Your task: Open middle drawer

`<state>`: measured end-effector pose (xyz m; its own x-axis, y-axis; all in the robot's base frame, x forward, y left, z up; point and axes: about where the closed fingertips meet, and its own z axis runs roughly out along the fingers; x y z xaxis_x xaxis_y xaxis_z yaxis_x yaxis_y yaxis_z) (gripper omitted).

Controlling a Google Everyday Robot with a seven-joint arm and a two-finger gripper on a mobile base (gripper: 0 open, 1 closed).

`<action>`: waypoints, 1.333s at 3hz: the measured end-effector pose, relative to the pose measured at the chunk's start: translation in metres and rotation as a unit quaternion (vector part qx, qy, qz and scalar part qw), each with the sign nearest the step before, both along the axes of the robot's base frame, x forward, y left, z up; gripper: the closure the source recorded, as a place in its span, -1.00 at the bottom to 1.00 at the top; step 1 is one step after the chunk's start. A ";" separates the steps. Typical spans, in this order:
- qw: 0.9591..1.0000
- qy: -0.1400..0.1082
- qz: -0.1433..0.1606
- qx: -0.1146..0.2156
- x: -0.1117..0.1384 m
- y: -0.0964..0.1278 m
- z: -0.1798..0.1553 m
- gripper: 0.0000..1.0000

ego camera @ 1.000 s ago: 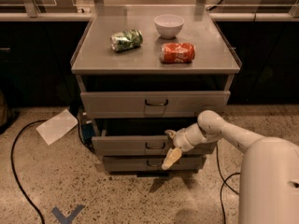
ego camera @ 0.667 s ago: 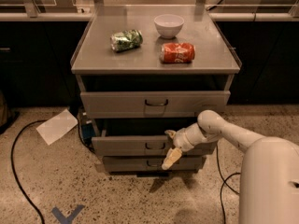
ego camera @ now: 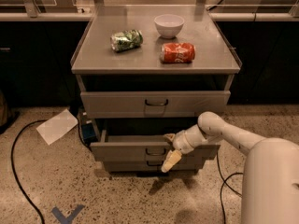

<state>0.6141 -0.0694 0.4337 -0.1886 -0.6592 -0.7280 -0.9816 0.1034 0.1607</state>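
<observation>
Single raised view, looking down at cabinet (ego camera: 117,104) front, hand (ego camera: 168,149) at middle drawer (ego camera: 121,150)

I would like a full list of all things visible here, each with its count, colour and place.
cabinet: one, grey, centre
green can: one, lying on cabinet top, left
bowl: one, white, cabinet top, back
red can: one, lying on cabinet top, right
top drawer: one, grey, uppermost
middle drawer: one, grey, partly pulled out
bottom drawer: one, grey, lowest
paper: one, white, floor left
tape mark: one, blue, floor front
arm: one, white, from right
end effector: one, pale, at middle drawer's front
</observation>
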 end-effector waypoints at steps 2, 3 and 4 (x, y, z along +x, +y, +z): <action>0.999 0.032 0.021 0.017 -0.030 0.001 -0.002 -1.00; 0.997 0.066 0.033 0.016 -0.079 0.003 0.008 -1.00; 0.997 0.070 0.038 0.022 -0.088 0.004 0.006 -1.00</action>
